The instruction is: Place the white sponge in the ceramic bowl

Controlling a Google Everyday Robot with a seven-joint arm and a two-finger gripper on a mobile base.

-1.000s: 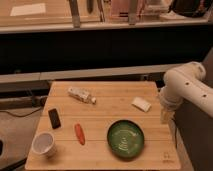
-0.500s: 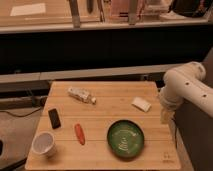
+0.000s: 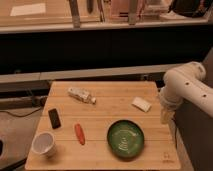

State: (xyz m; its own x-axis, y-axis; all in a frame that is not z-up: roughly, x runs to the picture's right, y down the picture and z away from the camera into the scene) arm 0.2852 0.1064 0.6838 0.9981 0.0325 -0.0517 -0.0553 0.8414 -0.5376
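The gripper is hanging at the end of the white arm, just past the right edge of the table. Whether it is released or clenched cannot be told from here; nothing is showing in it. The white sponge is lying flat on the table near that edge, just left of the gripper and apart from it. The green bowl is sitting nearer the front, a little left of the sponge, with bare wood between them.

The step in hand is looking like the reach for the sponge. Doing it well is probably meaning coming over the sponge from above, lining up across its short side, and closing gently, since it is likely soft and squashing easily. Then lifting clear of the bowl's rim before letting go over the middle.

Counting outward: one sponge, one bowl, one clear bottle, one red-orange stick, one dark flat slab, one white cup.
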